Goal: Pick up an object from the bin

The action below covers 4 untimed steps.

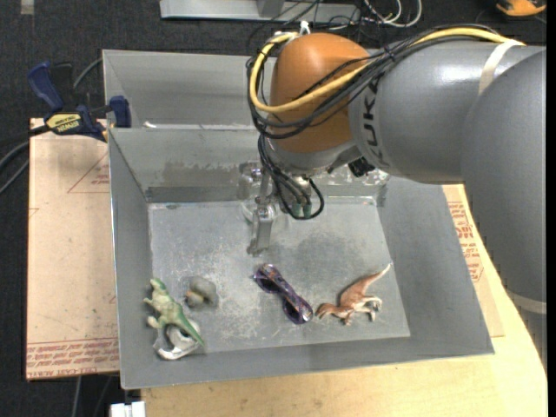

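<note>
Purple sunglasses (283,293) near hand (255,247); hand's top hidden beneath orange cover (317,85).

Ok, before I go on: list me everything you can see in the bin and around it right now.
bin: one, grey metal, middle of the view.
green dinosaur toy: one, green, lower left corner of the bin floor.
pale curved piece: one, whitish, touching the green dinosaur toy's lower end; kind unclear.
small lump: one, grey-tan, just right of the green dinosaur toy; kind unclear.
sunglasses: one pair, purple, lower middle of the floor, lying slantwise.
brown dinosaur toy: one, orange-brown, right of the sunglasses.
gripper: one, metal, over bare floor just above the sunglasses in the view.
arm: one, grey, with an orange cover and yellow and black cables, reaching in from the right.
</note>
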Each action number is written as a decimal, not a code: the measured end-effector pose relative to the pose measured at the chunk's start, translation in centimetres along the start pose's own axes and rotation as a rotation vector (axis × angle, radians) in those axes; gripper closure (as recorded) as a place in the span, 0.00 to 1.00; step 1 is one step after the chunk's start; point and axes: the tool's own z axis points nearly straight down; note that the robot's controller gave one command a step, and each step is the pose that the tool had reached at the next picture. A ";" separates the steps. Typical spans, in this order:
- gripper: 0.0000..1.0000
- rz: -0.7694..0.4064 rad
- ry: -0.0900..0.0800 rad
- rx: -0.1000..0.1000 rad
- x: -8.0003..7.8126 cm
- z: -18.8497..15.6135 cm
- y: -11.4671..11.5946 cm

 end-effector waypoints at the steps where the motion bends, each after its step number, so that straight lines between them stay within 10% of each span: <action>1: 0.00 0.003 -0.008 -0.001 -0.2 -0.5 -0.1; 3: 0.00 -0.032 -0.006 -0.002 1.4 7.2 -4.7; 4: 0.00 -0.282 -0.009 -0.001 1.2 8.8 -7.2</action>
